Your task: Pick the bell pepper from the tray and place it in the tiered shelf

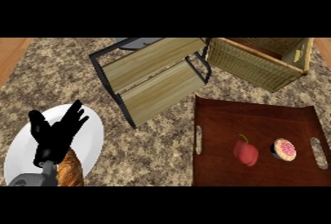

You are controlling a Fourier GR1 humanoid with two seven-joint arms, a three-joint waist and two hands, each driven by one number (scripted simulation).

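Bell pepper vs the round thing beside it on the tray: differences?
The bell pepper is plain red with a green stem; the round item has a tan rim and a speckled pink face. The pepper looks bulkier and lies nearer the tray's middle; the round item lies by the right handle slot. Both rest apart on the brown tray.

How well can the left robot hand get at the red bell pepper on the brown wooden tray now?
Probably not easily. The left robot hand is open above the white round plate at the far left, while the red bell pepper lies on the brown wooden tray at the right. Nothing blocks the counter between them.
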